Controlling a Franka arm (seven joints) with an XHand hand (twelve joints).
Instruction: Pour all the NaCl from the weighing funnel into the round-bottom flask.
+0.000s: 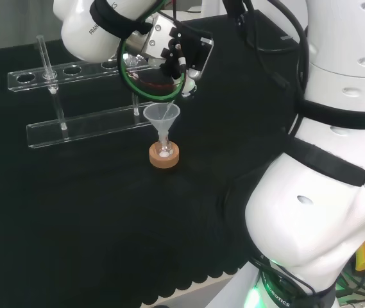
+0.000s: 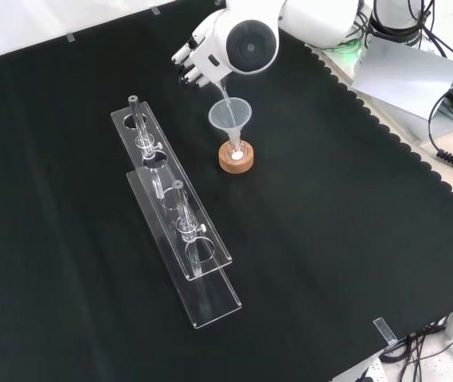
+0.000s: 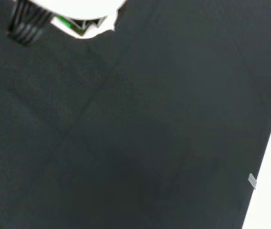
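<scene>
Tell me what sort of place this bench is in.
Probably a chemistry lab bench set up for robot trials: a clear test-tube rack, a funnel seated in a small flask on a cork ring, all on black cloth.

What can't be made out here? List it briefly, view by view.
- Hand, front view: its palm and grasp sit behind the arm's round capped link; fingers curl, but what they clasp is hidden.
- Weighing funnel: clear and thin; any NaCl left inside is too small to see.
- Round-bottom flask on the cork ring, under the funnel: only a white speck shows; amount unreadable.
</scene>
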